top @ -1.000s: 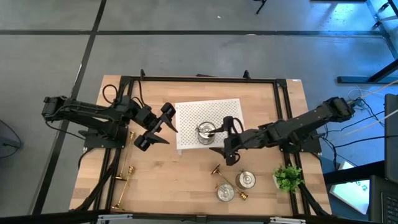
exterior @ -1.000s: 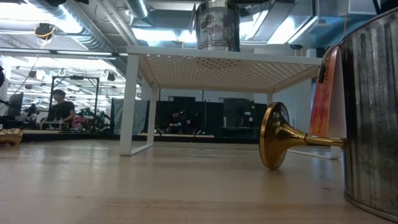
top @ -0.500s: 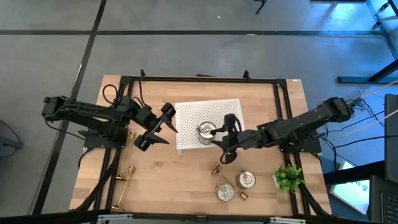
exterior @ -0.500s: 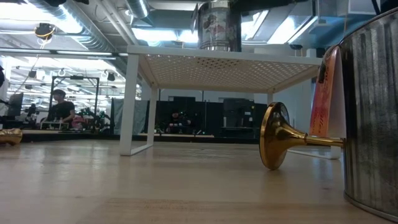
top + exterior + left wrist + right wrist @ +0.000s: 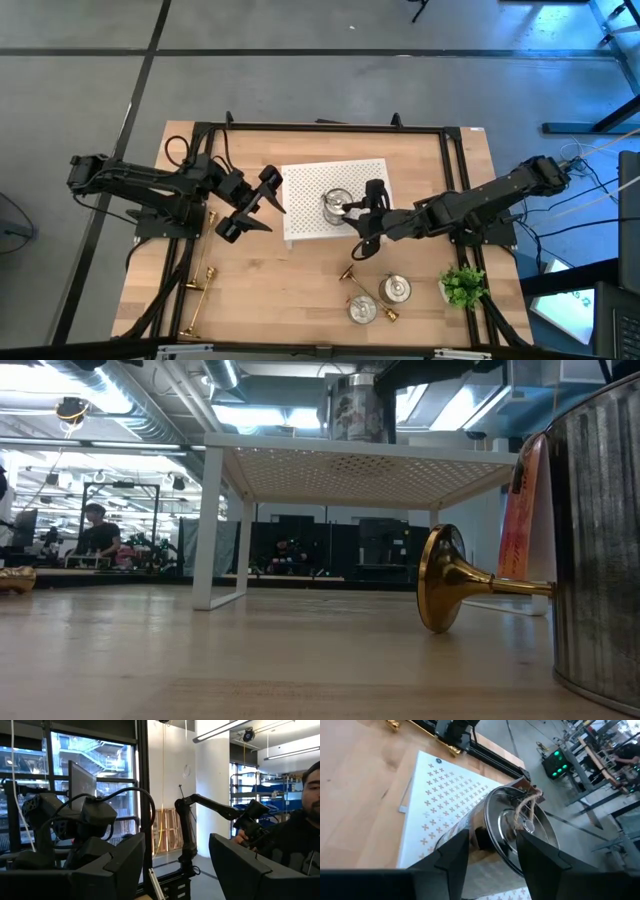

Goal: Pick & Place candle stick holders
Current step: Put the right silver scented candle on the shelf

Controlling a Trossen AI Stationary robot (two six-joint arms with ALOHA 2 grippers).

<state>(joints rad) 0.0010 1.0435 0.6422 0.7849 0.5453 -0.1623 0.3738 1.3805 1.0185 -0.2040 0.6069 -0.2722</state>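
The right pincer [image 5: 352, 210] sits over the white stand [image 5: 305, 185], its fingers [image 5: 451, 855] pinching the rim of a silver holder [image 5: 336, 203] that stands on the stand's top, near the middle. In the right wrist view one finger lies outside the wall and the other reaches into the cup, so the grip is on a thin edge, which is likely to slip or tip the piece. To place it well, I would keep it level, settle its base flat on the perforated top away from the edge, and spread the fingers only when it rests on its own; then lift straight up so neither finger drags the rim. The left pincer [image 5: 247, 205] hangs spread and empty just beside the stand's left edge, waiting. Other pieces lie on the tabletop [image 5: 290, 290]: a gold candlestick [image 5: 352, 273] on its side below the stand, two more silver holders [image 5: 396, 290] near the green plant [image 5: 462, 285], and two gold candlesticks [image 5: 197, 300] at the lower left.
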